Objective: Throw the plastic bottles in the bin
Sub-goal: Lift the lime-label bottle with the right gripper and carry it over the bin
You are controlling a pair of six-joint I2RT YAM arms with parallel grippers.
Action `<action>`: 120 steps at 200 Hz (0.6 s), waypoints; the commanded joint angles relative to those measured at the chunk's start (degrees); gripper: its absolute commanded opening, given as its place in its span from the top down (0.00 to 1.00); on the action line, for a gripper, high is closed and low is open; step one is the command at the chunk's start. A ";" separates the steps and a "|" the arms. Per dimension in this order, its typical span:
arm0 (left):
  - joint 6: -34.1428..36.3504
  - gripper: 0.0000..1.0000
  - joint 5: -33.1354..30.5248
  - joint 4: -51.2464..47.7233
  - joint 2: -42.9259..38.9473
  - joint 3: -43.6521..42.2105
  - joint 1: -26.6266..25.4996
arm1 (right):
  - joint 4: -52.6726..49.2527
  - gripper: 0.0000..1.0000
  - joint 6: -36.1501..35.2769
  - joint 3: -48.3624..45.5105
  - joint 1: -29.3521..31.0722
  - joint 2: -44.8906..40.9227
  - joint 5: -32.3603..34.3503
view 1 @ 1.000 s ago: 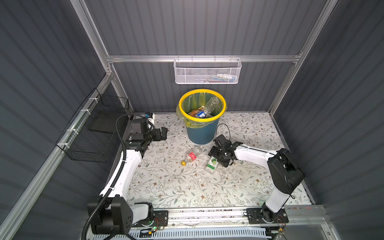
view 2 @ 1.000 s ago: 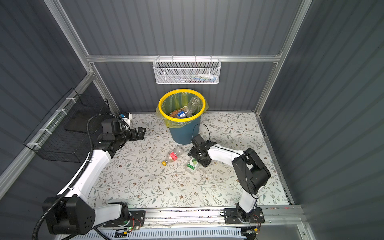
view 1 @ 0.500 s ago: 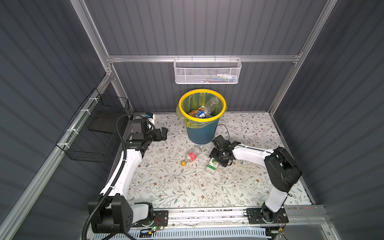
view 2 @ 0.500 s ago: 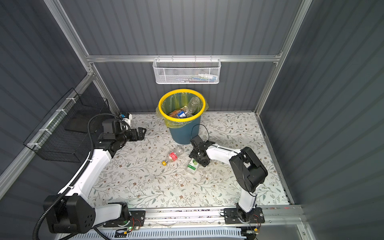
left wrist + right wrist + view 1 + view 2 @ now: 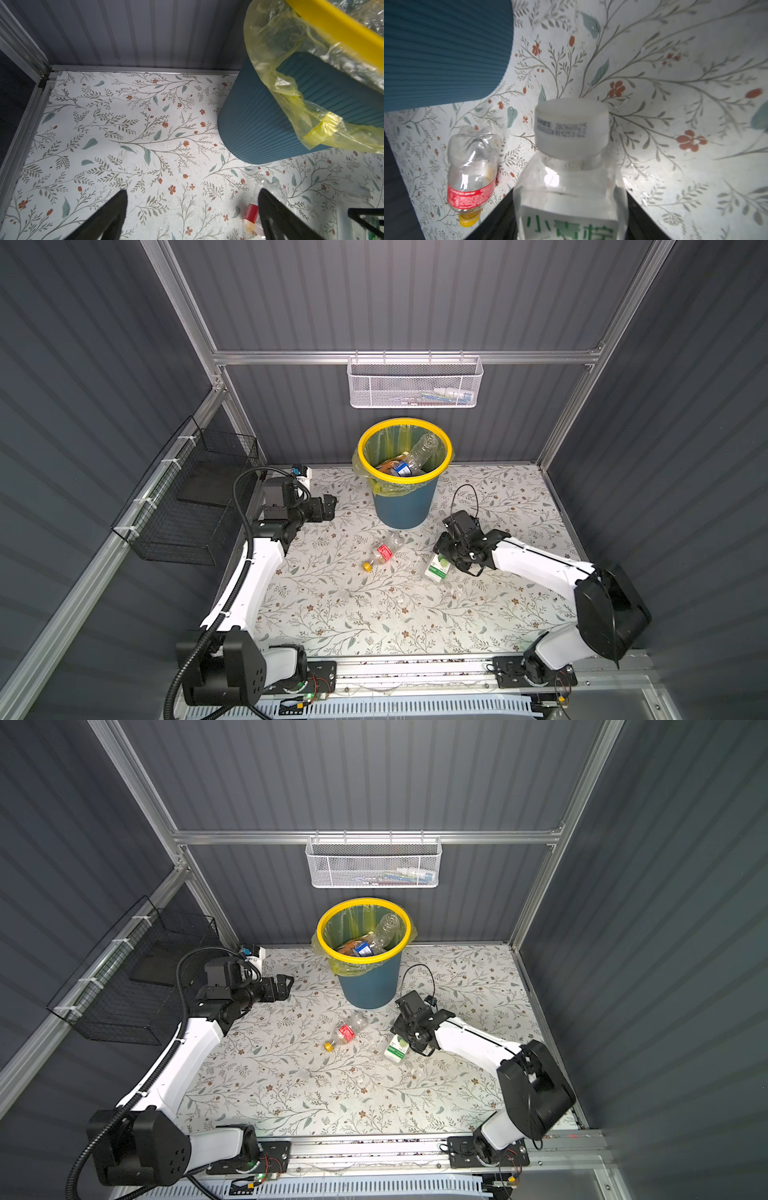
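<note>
Floral tabletop, white-capped bottle, green 小青柠 label

Both arms same build: white link shells, black joint housings; left arm has black corrugated conduit zip-tied along it, right arm a thin black cable loop at the wrist, left pincer has black wedge fingers, bases bolted to aluminium rail.

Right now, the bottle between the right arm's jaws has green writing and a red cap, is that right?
Not quite: the bottle between the right arm's jaws has green writing, but its cap is white, not red, as the right wrist view shows.
</note>
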 commanded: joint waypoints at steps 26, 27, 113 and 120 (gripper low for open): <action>-0.52 0.04 2.73 0.35 -3.05 -3.65 -1.83 | 0.92 0.45 -6.66 -4.27 -3.06 -15.55 6.99; -0.49 0.04 2.67 0.36 -3.11 -3.71 -1.96 | 1.01 0.45 -6.95 -4.38 -3.16 -16.02 7.17; 5.11 0.03 -1.17 0.49 -6.60 -10.26 -15.45 | 7.69 0.48 -36.82 1.38 -5.58 -43.11 22.12; 5.28 0.03 -1.81 0.71 -6.91 -10.96 -16.89 | 9.63 0.48 -38.93 4.19 -5.63 -41.14 21.41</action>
